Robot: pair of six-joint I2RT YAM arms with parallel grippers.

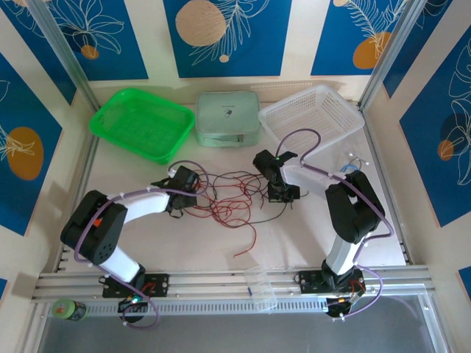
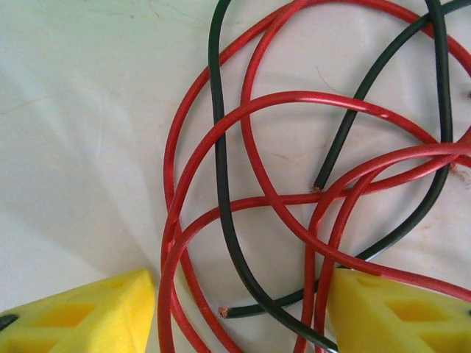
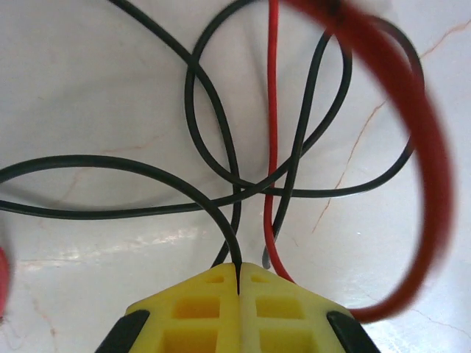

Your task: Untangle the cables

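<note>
The overhead view is bright and even, with only soft, short shadows on the pale tabletop (image 1: 294,243). In the left wrist view the thin red and black cables (image 2: 309,95) are sharp, with small glints on the red. In the right wrist view a near red cable loop (image 3: 423,147) is blurred, and a pale glare streak crosses the surface.
</note>
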